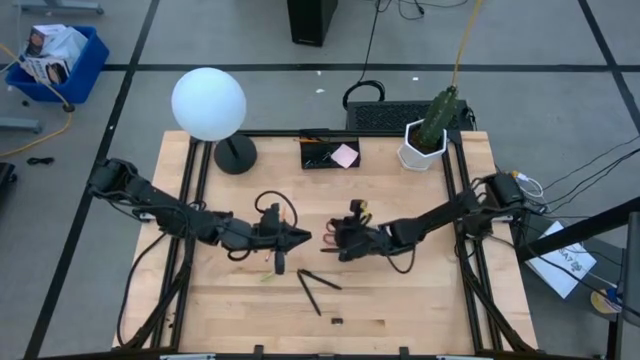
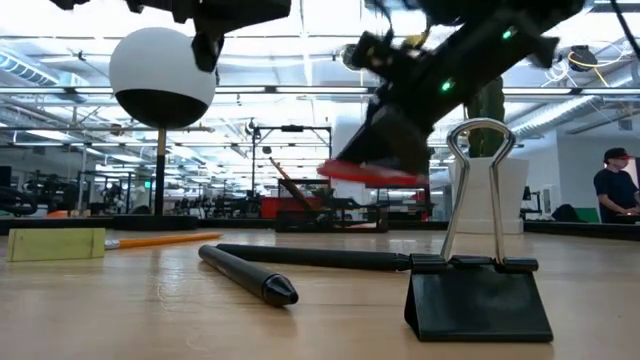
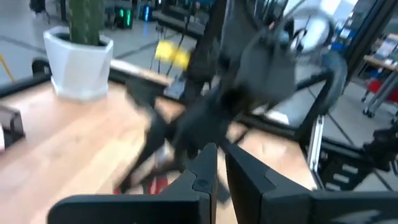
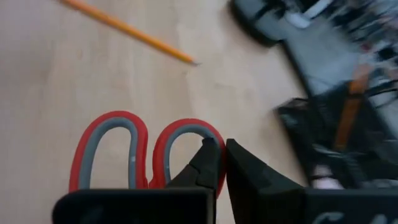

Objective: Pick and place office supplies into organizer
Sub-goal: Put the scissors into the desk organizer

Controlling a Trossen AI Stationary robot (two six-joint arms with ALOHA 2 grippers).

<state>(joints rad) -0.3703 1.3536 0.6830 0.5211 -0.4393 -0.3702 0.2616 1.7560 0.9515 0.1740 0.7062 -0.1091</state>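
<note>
The right gripper [image 4: 222,163] is clenched on the red-handled scissors [image 4: 134,155], in front of the organizer [image 1: 330,154]; their blades are hidden. The left gripper [image 3: 219,163], clenched and empty, waits left of the scissors above the bench [image 1: 400,310].

My table [image 1: 400,300] is pale wood in a black frame, standing on a grey floor [image 1: 520,40] crossed by dark lines. A blue bin [image 1: 62,62] sits off the far left corner. Cables [image 1: 590,170] trail over the floor on the right. At table height I see a large open hall with long ceiling lights [image 2: 60,45], and a person [image 2: 612,190] at far right.
</note>
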